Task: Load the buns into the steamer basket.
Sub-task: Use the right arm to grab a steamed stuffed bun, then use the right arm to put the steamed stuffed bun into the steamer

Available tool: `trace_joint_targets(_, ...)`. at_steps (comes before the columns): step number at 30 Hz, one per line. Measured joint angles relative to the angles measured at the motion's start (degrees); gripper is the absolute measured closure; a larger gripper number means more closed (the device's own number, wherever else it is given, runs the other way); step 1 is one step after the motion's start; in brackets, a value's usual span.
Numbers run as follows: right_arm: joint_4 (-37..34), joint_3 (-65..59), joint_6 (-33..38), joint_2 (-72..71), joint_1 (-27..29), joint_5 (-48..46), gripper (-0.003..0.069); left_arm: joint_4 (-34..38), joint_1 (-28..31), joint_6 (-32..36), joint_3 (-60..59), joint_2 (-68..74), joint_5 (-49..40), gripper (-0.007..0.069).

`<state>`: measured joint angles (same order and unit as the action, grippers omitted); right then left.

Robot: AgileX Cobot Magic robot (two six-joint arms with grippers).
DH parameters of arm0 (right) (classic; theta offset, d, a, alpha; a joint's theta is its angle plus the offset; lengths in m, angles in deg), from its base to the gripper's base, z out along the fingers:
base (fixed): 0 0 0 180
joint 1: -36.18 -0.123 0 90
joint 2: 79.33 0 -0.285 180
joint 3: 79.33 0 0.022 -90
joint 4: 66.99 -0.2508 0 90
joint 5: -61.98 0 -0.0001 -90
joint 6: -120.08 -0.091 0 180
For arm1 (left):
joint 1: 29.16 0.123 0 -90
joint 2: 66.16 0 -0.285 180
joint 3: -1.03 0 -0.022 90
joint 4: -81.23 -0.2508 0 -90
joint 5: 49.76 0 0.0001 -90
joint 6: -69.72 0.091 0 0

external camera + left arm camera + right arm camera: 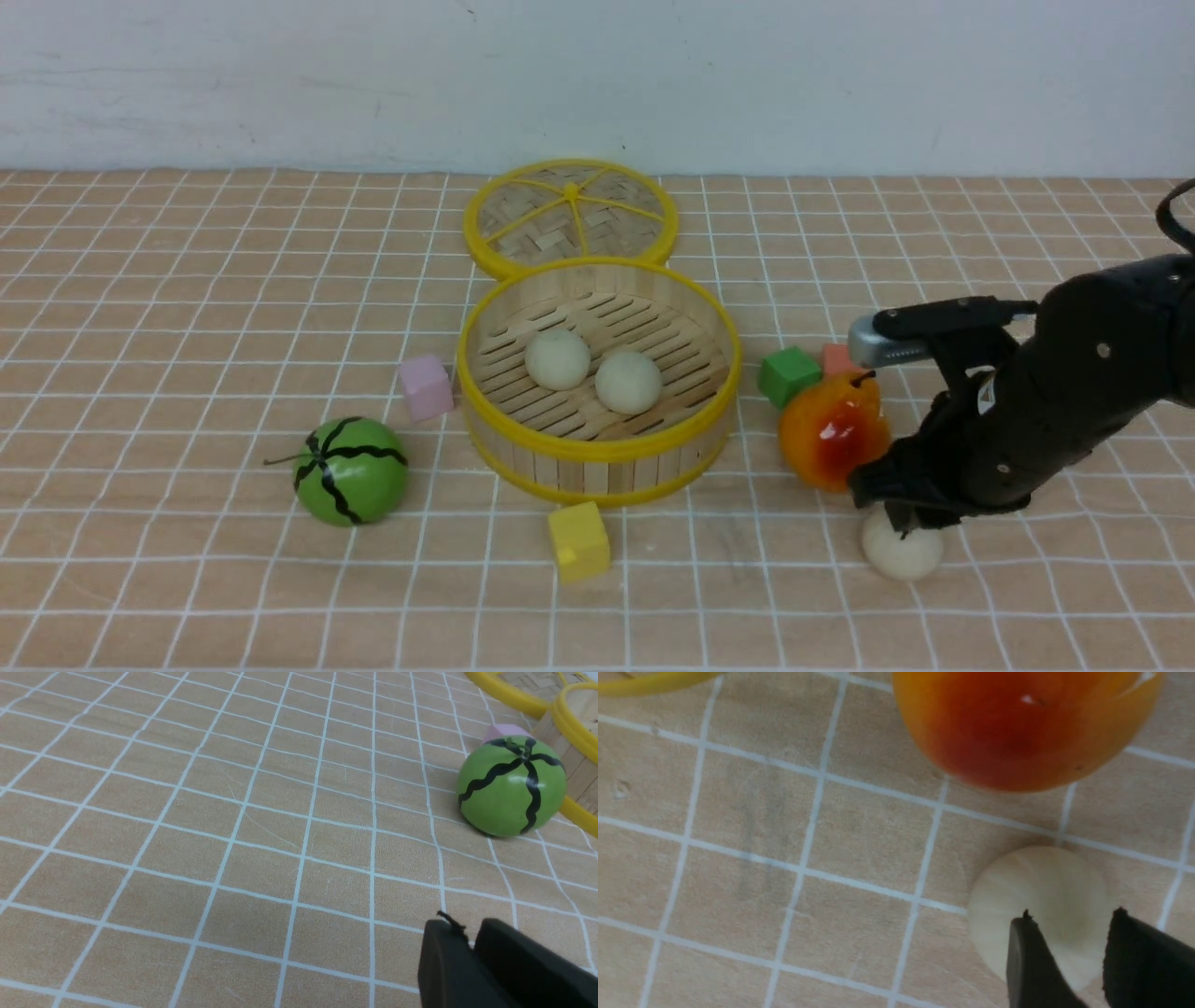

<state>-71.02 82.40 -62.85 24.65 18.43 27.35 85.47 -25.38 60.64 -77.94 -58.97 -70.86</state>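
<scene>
The steamer basket [597, 448] stands mid-table with two buns [557, 358] [628, 381] on its slatted floor. The third bun [901, 553] lies on the table at the front right, just in front of the orange-red pear [831, 431]. My right gripper [904, 523] is directly over this bun. In the right wrist view its fingers [1071, 914] stand partly apart over the bun [1041, 886], narrower than the bun is wide. My left gripper [469, 933] is slightly open and empty above bare table; it does not show in the front view.
The flat woven lid [569, 215] lies behind the basket. A green melon [350, 469] and a pink cube [426, 385] are left of the basket, and a yellow cube [579, 540] is in front of it. Green [789, 374] and red [837, 357] cubes sit behind the pear.
</scene>
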Motion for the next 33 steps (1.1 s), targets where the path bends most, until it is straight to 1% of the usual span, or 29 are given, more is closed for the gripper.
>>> trace_joint_targets(9,1.21,0.02,0.00,3.55,0.00,1.74,0.0418,0.00,0.00,0.00,0.00,0.00,0.00,0.0523)
trace_joint_targets(11,1.49,0.07,0.00,4.14,0.00,2.08,0.0429,0.00,0.00,0.00,0.00,0.00,0.00,0.0522)
trace_joint_targets(15,1.57,0.31,0.00,4.45,0.00,2.08,0.0484,0.00,0.00,0.00,0.00,0.00,0.00,0.0518)
trace_joint_targets(17,1.57,0.43,0.00,4.45,0.00,2.08,0.0568,0.00,0.00,0.00,0.00,0.00,0.00,0.0515)
trace_joint_targets(18,1.57,0.43,0.00,4.45,0.00,2.08,0.0575,0.00,0.00,0.00,0.00,0.00,0.00,0.0515)
trace_joint_targets(19,1.57,0.43,0.00,4.45,0.00,1.91,0.0629,0.00,0.00,0.00,0.00,0.00,0.00,0.0515)
trace_joint_targets(20,1.57,0.55,0.06,4.31,0.00,1.42,0.0647,0.00,0.00,0.00,0.00,0.00,0.00,0.0514)
trace_joint_targets(22,1.03,1.26,0.16,3.62,0.00,-0.34,0.0657,0.00,0.00,0.00,0.00,0.00,0.00,0.0512)
trace_joint_targets(24,0.13,2.14,0.30,2.92,0.00,-2.23,0.0657,0.00,0.00,0.00,0.00,0.00,0.00,0.0511)
trace_joint_targets(25,-1.76,4.28,1.50,1.66,0.00,-4.93,0.0657,0.00,0.00,0.00,0.00,0.00,0.00,0.0509)
trace_joint_targets(28,-6.07,9.36,4.48,0.08,0.00,-8.24,0.0657,0.00,0.00,0.00,0.00,0.00,0.00,0.0504)
trace_joint_targets(30,-10.54,16.10,7.98,-0.56,0.00,-10.79,0.0657,0.00,0.00,0.00,0.00,0.00,0.00,0.0501)
trace_joint_targets(31,-10.88,16.64,8.26,-0.56,0.00,-11.11,0.0657,0.00,0.00,0.00,0.00,0.00,0.00,0.0501)
trace_joint_targets(33,-13.96,21.88,10.44,-0.32,0.00,-11.92,0.0657,0.00,0.00,0.00,0.00,0.00,0.00,0.0498)
